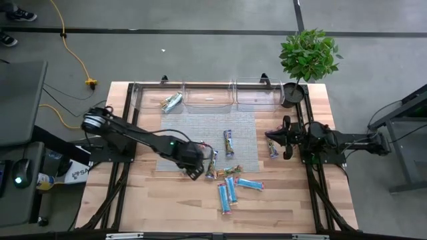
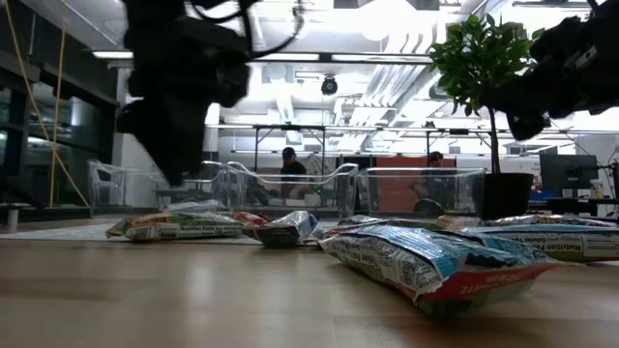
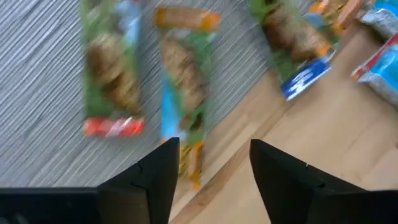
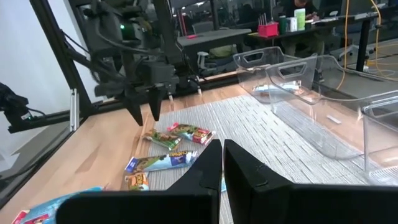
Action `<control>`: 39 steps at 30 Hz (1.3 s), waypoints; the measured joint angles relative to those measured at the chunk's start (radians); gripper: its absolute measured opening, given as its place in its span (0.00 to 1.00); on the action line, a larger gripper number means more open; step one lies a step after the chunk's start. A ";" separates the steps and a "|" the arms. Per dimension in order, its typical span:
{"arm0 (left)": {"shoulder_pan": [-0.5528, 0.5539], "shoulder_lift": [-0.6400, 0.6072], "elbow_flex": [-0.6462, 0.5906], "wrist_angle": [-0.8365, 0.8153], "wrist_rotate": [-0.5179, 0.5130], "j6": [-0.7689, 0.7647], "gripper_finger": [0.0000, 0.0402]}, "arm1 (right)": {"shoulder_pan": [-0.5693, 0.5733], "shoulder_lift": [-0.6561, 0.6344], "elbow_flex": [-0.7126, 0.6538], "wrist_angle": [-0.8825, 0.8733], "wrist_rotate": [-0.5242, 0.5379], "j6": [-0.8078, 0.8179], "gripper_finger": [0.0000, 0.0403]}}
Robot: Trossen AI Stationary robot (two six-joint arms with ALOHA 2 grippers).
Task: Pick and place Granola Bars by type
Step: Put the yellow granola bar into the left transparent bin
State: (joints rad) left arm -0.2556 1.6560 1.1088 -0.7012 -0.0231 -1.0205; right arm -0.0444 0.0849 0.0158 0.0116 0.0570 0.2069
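Wooden counter under my arms, with a grey mat across its middle and three clear bins along the far edge; the leftmost bin holds one bar. A potted plant stands at the far right corner, beyond the bins.

My left tool hangs over the mat's near edge with its fingers about half open and holding nothing. Below it in the left wrist view lie tan-green bars, side by side and roughly parallel, their long axes running along the line of my fingers; one shows a red end, another an orange one. A dark bar lies to the right on the mat, long axis pointing toward the bins. Nearer the front edge, three light-blue bars with pink ends lie on bare wood, two running front to back and one crosswise.

My right tool waits at the mat's right edge, fingers nearly shut with nothing between them, and another dark bar lies just beside it.
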 joint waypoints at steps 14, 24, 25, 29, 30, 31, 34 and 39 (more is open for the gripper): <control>0.000 0.187 0.175 -0.201 -0.042 0.074 0.44 | 0.000 0.023 0.000 0.000 -0.001 0.004 0.00; 0.001 0.196 0.174 -0.226 -0.034 0.070 0.53 | 0.000 0.041 -0.001 0.000 -0.006 0.037 0.00; 0.001 0.196 0.174 -0.228 -0.035 0.070 0.56 | 0.000 0.042 -0.001 0.000 -0.005 0.038 0.00; 0.001 0.196 0.174 -0.234 -0.041 0.066 0.64 | 0.000 0.047 -0.001 0.000 -0.005 0.039 0.00; 0.001 0.196 0.174 -0.237 -0.047 0.065 0.65 | 0.000 0.049 -0.001 0.000 -0.005 0.039 0.00; 0.004 0.196 0.174 -0.237 -0.051 0.064 0.66 | 0.000 0.051 -0.001 0.000 -0.005 0.039 0.00; 0.011 0.196 0.174 -0.229 -0.040 0.064 0.67 | 0.000 0.052 -0.001 0.000 -0.005 0.039 0.00; 0.021 0.221 0.171 -0.190 -0.032 0.081 0.67 | 0.000 0.052 -0.001 0.001 -0.005 0.039 0.00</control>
State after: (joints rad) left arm -0.2349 1.8770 1.2801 -0.8908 -0.0554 -0.9394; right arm -0.0441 0.1368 0.0147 0.0124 0.0521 0.2459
